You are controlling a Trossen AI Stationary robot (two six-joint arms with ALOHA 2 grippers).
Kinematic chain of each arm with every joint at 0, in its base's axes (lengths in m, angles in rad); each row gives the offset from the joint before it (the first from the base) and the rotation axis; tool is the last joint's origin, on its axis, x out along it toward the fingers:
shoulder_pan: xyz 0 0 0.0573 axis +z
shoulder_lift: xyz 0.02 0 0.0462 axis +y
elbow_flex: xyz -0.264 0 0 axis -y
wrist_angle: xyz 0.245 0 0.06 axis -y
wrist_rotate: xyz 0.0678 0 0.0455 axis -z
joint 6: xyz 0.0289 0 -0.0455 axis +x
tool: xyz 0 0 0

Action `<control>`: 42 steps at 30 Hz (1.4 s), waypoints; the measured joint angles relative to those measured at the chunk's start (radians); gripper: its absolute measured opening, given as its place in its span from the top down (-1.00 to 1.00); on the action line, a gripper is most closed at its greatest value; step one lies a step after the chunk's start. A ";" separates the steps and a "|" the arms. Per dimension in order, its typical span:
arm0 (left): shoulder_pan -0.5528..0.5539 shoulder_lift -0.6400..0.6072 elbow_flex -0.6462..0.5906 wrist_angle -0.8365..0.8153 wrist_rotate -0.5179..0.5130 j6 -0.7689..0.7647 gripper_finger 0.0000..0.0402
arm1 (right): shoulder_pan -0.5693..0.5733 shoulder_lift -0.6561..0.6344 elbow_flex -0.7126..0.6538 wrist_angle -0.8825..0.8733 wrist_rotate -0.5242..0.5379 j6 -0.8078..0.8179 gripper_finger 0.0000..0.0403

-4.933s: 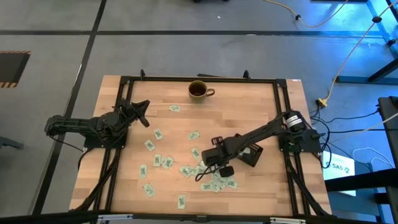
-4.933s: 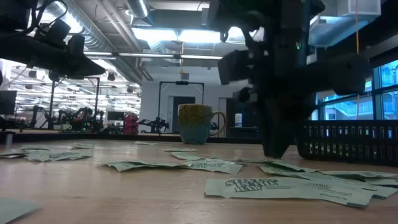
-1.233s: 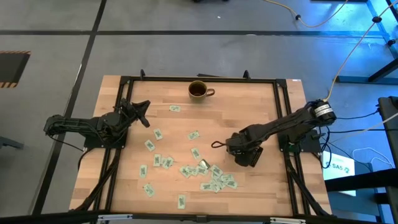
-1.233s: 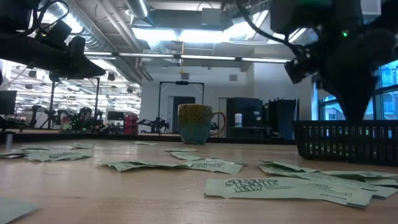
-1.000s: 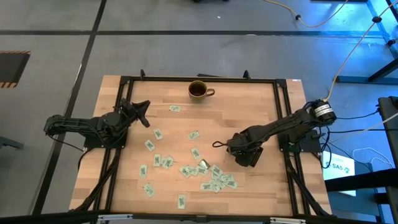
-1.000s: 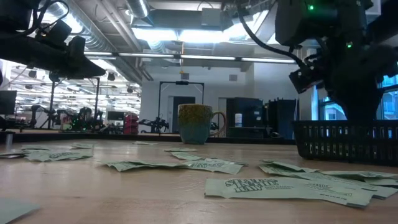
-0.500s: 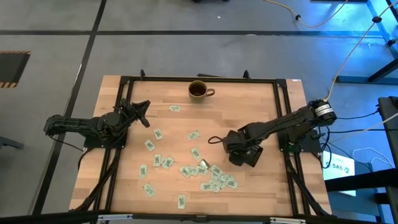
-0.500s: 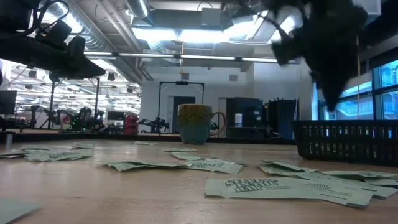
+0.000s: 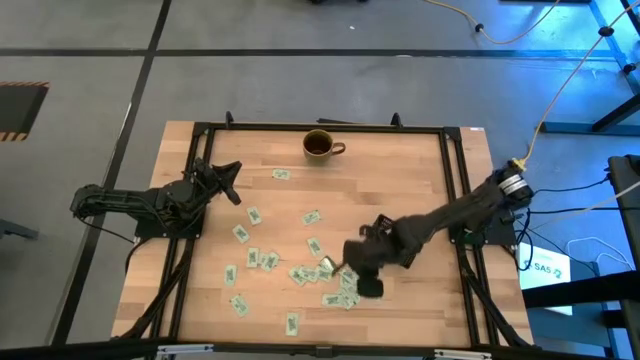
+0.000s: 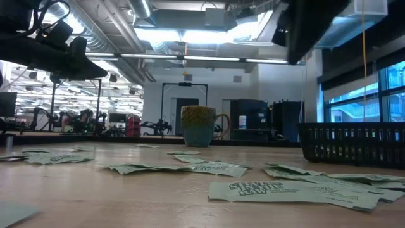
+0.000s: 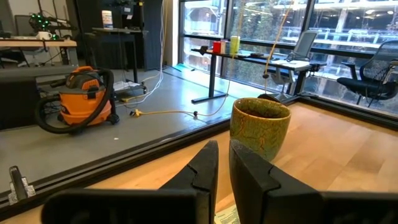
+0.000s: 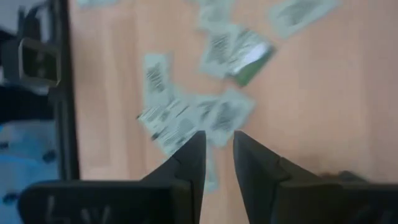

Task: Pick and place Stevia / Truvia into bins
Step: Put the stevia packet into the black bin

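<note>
Table [image 9: 400, 180] light matt wood planks; sachets [image 9: 312, 246] thin matt paper; mug [image 11: 260, 126] glossy speckled ceramic; tray [image 10: 354, 143] black plastic mesh.
</note>
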 joint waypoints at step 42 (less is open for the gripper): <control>0.000 0.000 0.000 0.000 0.004 0.000 0.84 | 0.108 0.273 -0.051 -0.055 -0.064 0.787 0.58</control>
